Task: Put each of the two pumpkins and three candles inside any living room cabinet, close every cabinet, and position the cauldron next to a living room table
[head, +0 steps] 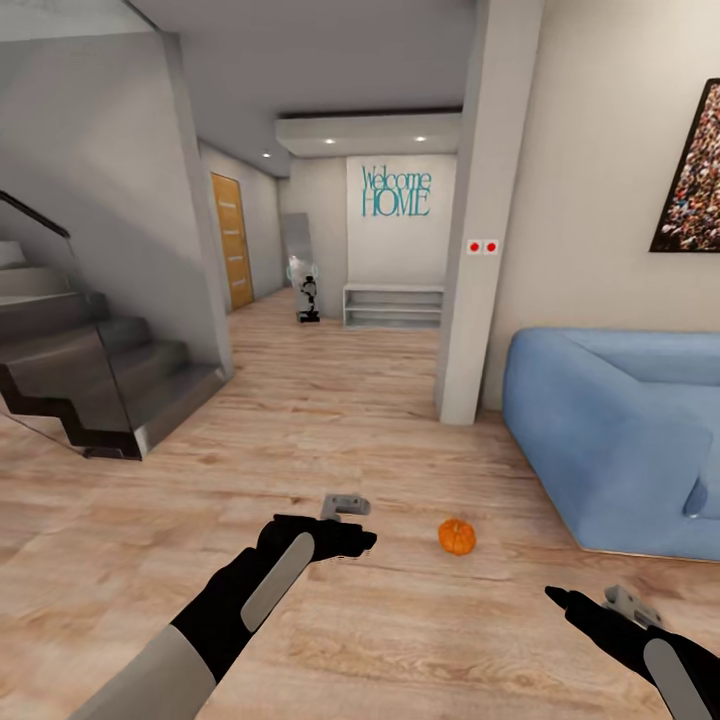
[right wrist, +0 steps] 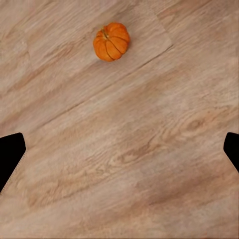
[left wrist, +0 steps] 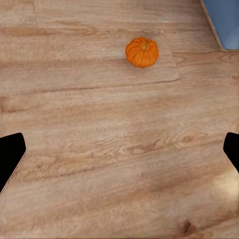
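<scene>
Orange pumpkin (head: 457, 537) is seen on the wooden floor (head: 300, 450) at 1 o'clock of the left gripper (head: 350, 545); both grippers are spread apart. A centred, vertical descent is advised.

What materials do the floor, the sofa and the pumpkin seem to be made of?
Floor: looks like light wood planks, matte with a faint sheen; grain lines and plank seams are visible.
Sofa: apparently blue fabric, matte; soft rounded edges, no shine.
Pumpkin: orange, ribbed, smooth skin; real or plastic cannot be told.
</scene>
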You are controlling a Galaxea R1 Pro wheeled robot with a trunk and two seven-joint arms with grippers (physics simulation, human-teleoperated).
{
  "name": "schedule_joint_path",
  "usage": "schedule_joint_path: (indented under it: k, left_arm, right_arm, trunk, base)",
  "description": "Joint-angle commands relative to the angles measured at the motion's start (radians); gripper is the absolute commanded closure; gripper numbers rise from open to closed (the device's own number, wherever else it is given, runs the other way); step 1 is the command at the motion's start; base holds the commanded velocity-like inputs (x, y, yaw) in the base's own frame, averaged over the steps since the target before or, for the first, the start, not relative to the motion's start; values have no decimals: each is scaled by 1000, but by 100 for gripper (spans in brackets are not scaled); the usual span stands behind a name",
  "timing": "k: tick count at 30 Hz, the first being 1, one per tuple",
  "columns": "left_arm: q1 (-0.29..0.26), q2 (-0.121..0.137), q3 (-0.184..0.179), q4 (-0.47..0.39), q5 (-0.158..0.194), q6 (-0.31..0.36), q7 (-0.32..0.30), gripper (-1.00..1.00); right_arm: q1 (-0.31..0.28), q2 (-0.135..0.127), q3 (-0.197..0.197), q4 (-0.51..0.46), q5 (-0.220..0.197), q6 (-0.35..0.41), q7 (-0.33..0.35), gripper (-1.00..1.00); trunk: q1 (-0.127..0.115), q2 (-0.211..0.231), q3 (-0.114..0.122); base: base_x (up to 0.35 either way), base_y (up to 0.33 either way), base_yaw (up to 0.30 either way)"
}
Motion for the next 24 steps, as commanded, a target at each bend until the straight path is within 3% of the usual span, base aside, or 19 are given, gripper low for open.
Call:
schedule_joint_path:
  k: [1,11,17,24]
  left_arm:
    - [-1,1,-1,-4,12,2,9,-100]
    - [2,8,10,-67,18,84,10,-100]
    - [4,9,16,-154,22,167,12,-100]
    - [5,9,18,-199,25,214,14,-100]
  right_arm:
    - [0,0,0,-1,-11,4,-9,-100]
    - [0,1,1,3,-10,3,-9,-100]
    - [-1,1,1,14,-10,3,-12,-100]
    - [-8,-1,1,99,-10,2,-14,-100]
  trunk:
    - [0,0,-1]
    - [0,0,-1]
    - [0,0,-1]
    - [0,0,-1]
  base:
    - [337,0,0]
    - [337,0,0]
    - [332,0,0]
    - [327,0,0]
